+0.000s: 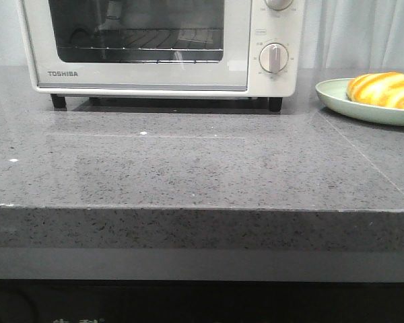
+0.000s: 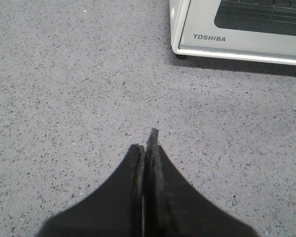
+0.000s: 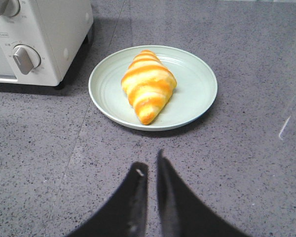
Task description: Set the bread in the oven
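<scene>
Grey speckled stone forms the desk [image 1: 188,168], and at its far edge stands the oven [image 1: 161,47], cream-white, its glass door shut and the wire rack visible through the window. Off to the oven's right, near it but not touching, sits a pale green plate [image 3: 197,96] carrying the bread [image 3: 148,85], which lies flat across the plate's middle, untouched. Neither arm appears in the front view. From its wrist camera, the left gripper [image 2: 147,148] hangs over bare desk with the oven's lower corner ahead of it; its fingers are pressed together with nothing between them. The right gripper [image 3: 149,170] is above the desk just short of the plate, pointed at the bread, its fingers drawn nearly together with only a thin gap and holding nothing. In my judgement the task stands at its very beginning: no step is complete. The door has yet to be opened, the bread has yet to be lifted from the plate, and it has yet to be set on the rack inside. The right arm looks best placed for the bread, the left for the door.
</scene>
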Available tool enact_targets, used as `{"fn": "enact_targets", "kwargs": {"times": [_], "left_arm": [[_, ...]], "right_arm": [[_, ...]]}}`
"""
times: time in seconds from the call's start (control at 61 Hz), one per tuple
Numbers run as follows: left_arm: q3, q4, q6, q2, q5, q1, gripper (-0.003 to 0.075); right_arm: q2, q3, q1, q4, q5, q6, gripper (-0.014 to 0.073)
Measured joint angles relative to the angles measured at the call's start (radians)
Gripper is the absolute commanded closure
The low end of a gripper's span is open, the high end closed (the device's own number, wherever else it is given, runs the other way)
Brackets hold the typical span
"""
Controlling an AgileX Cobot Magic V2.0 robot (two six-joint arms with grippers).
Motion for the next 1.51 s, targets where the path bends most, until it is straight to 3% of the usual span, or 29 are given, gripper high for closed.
{"fn": "enact_targets", "kwargs": {"times": [0.082, 0.18, 0.295, 0.475, 0.82, 1.197, 1.508], "left_arm": [[0.000, 0.000, 0.000, 0.000, 0.000, 0.000, 0.0738], [0.000, -0.011, 0.000, 0.000, -0.013, 0.000, 0.0738], [-0.004, -0.037, 0.020, 0.000, -0.063, -0.029, 0.0738], [-0.075, -0.046, 0.031, 0.038, -0.131, -0.170, 0.0738], [-0.267, -0.047, 0.034, 0.284, -0.364, -0.393, 0.0738], [-0.471, -0.048, 0.034, 0.609, -0.538, -0.433, 0.0738], [-0.525, -0.048, 0.034, 0.752, -0.629, -0.433, 0.0738]], "right_arm": [[0.000, 0.000, 0.000, -0.002, 0.000, 0.000, 0.0081], [0.000, 0.000, 0.000, -0.004, 0.000, 0.000, 0.0009], [0.001, 0.000, 0.000, -0.006, 0.000, 0.000, 0.0013], [0.001, 0.000, 0.000, -0.006, 0.000, 0.000, 0.0013], [0.001, 0.000, 0.000, -0.006, 0.000, 0.000, 0.0013], [0.001, 0.000, 0.000, -0.006, 0.000, 0.000, 0.0013], [0.001, 0.000, 0.000, -0.006, 0.000, 0.000, 0.0013]]}}
